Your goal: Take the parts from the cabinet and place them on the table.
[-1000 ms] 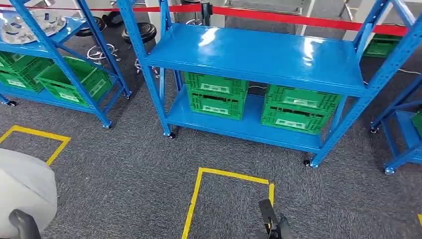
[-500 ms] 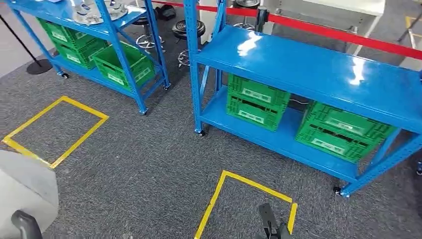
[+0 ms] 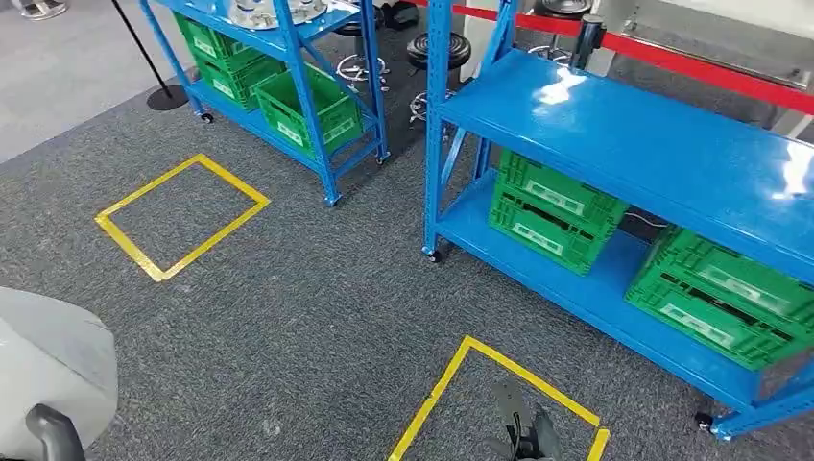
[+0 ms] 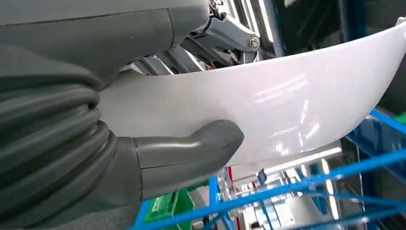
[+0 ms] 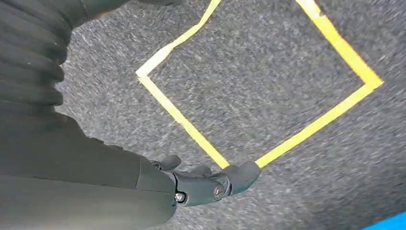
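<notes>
My left hand (image 3: 50, 434) holds a large white curved part (image 3: 46, 360) at the lower left of the head view. In the left wrist view the grey thumb (image 4: 191, 154) presses on the glossy white part (image 4: 287, 91), with darker fingers behind its far side. My right hand (image 3: 523, 434) hangs low over the carpet with nothing in it; in the right wrist view its fingers (image 5: 210, 184) lie loosely apart above a yellow tape square (image 5: 268, 86). Silver metal parts (image 3: 274, 10) lie on the top shelf of the far blue rack (image 3: 307, 106).
A long blue rack (image 3: 653, 144) stands ahead on the right, with green crates (image 3: 552, 206) on its lower shelf. More green crates (image 3: 307, 110) sit in the far rack. Yellow tape squares (image 3: 182, 216) mark the grey carpet. A red barrier belt (image 3: 691, 62) and black stools (image 3: 437, 48) stand behind.
The whole picture has shifted: the camera has swung left, so the racks slide right and a second yellow square comes into full view. Both hands keep their places in the picture.
</notes>
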Action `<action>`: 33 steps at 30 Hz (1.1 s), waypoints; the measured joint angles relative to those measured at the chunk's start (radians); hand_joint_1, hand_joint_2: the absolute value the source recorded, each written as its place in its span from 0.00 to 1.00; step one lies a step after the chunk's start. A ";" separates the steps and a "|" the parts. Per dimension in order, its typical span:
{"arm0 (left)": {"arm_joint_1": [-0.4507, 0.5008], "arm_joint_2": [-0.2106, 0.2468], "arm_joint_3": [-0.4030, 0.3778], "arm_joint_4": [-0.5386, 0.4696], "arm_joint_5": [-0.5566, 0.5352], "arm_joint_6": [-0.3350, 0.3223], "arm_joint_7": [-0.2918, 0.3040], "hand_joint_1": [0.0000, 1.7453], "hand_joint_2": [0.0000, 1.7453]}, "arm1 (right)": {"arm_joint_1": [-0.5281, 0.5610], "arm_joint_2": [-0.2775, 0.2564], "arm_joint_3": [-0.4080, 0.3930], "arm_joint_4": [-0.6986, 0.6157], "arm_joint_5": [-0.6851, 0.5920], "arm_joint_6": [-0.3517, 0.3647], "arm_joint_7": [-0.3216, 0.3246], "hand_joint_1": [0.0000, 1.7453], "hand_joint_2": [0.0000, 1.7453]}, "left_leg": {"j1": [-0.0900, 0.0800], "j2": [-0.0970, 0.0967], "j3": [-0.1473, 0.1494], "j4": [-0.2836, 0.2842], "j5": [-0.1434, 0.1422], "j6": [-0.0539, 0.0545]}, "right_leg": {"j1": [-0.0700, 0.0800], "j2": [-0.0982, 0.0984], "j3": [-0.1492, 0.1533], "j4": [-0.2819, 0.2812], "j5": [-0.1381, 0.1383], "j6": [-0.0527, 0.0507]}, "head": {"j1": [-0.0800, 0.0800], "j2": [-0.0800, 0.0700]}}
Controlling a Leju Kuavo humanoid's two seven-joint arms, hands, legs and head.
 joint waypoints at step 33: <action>-0.048 0.020 -0.026 0.057 0.034 -0.008 -0.001 1.00 1.00 | 0.026 0.001 0.003 0.000 0.021 0.014 0.022 0.00 1.00 | -0.010 0.107 0.071 -0.114 0.004 0.018 | 0.007 -0.029 -0.016 0.001 0.019 0.015 | -0.003 0.000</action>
